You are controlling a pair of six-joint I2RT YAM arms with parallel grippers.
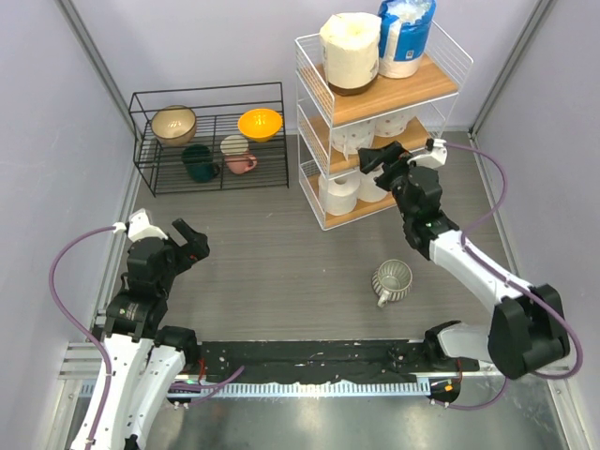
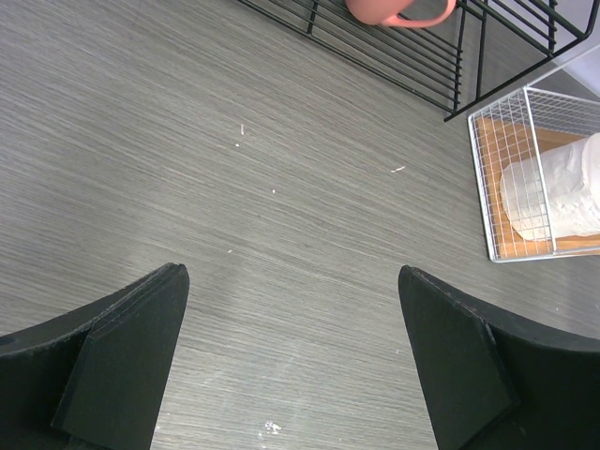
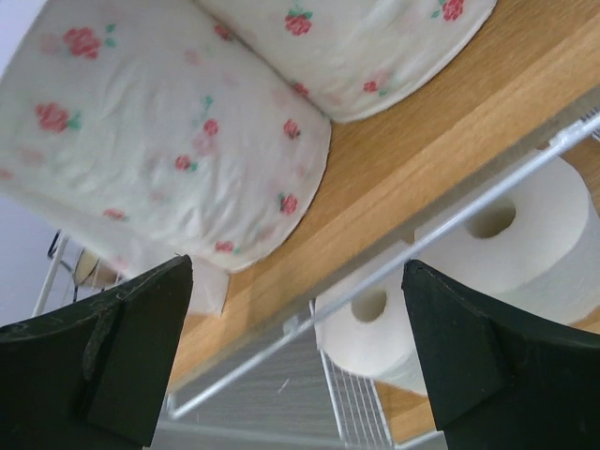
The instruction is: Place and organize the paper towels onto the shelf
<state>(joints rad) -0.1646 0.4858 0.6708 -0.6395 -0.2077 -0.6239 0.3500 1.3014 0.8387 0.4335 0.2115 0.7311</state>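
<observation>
right gripper point(image 1: 382, 156) hangs at the shelf's point(image 1: 433, 84) middle board, jaws spread wide and holding nothing; between its fingers point(image 3: 122, 356) we see only wood and rolls. left gripper point(image 1: 180, 240) hovers well above the table point(image 1: 281, 253), likewise wide and empty, parked out of the way, we judge. all six rolls sit on the shelf: cream roll point(image 1: 352, 47) and blue pack point(image 1: 405, 33) upright on top, two floral rolls point(image 3: 169, 122) side by side in the middle, two white rolls point(image 1: 337, 192) below. paired per board, they fit inside the wire rails. we judge the task about done; the right arm needs only to back out without nudging them.
</observation>
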